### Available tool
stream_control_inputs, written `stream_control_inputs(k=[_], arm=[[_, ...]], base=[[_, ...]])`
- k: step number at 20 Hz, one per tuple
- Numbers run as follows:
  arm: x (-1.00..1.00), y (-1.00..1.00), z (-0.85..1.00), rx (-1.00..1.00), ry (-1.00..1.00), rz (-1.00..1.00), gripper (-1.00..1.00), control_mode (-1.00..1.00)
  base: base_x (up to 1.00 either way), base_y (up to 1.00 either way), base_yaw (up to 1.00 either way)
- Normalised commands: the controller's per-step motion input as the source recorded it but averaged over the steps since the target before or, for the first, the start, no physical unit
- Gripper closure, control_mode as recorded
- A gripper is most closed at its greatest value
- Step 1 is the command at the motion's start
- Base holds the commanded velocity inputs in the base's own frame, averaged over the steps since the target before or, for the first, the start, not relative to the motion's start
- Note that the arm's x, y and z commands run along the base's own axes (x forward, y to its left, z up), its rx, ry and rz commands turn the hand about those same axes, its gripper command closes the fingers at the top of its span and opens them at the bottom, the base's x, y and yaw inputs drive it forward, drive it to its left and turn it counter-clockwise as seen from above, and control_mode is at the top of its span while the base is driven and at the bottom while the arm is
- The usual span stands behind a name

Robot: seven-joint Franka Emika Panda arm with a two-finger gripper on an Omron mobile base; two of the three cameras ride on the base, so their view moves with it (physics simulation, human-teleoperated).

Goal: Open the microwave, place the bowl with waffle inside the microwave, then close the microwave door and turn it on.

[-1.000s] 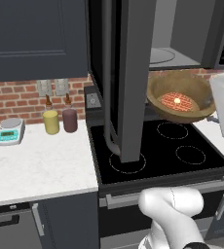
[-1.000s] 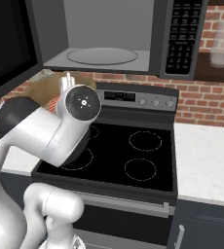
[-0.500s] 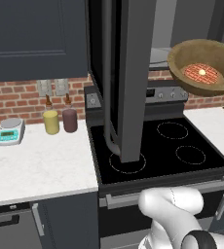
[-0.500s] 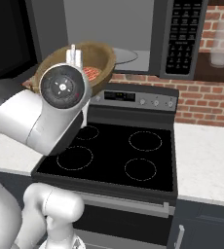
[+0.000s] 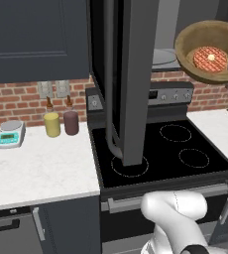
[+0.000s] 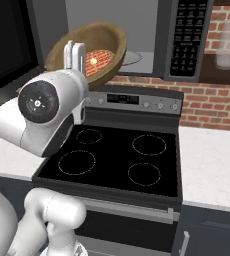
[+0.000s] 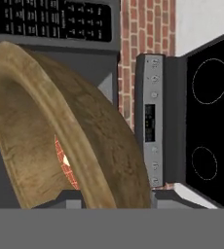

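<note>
A: Left base view: where's your bowl (image 5: 206,51)?
B: Raised before the open microwave (image 5: 185,30).
A: Right base view?
B: Gripper (image 6: 75,54) pinches its rim; cavity lies straight behind.
A: Hand view?
B: Waffle (image 7: 65,163) sits inside, tilted.

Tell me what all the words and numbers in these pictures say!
None can be read.
Microwave button panel: pale marks, too small and blurred.
Stove control panel: dark display, nothing legible.
Kitchen scale display: too small to read.
The two jars: no labels visible.
</note>
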Motion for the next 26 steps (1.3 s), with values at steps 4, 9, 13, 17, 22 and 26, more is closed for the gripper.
stream_control_inputs(k=[4, 9, 13, 17, 22, 26], arm=[[0.60, 0.00, 0.13, 0.03, 0.04, 0.07, 1.00, -1.00], [0.55, 0.00, 0.19, 0.07, 0.12, 0.16, 1.00, -1.00], [0.56, 0.00, 0.04, 0.07, 0.06, 0.19, 1.00, -1.00], [0.62, 0.00, 0.00, 0.06, 0.02, 0.12, 1.00, -1.00], [0.60, 0.03, -0.01, 0.01, 0.00, 0.05, 1.00, -1.00], [0.63, 0.13, -0.01, 0.00, 0.00, 0.00, 1.00, -1.00]], base=[[0.00, 0.00, 0.00], [0.00, 0.00, 0.00], [0.00, 0.00, 0.00], [0.00, 0.00, 0.00], [0.00, 0.00, 0.00], [0.00, 0.00, 0.00]])
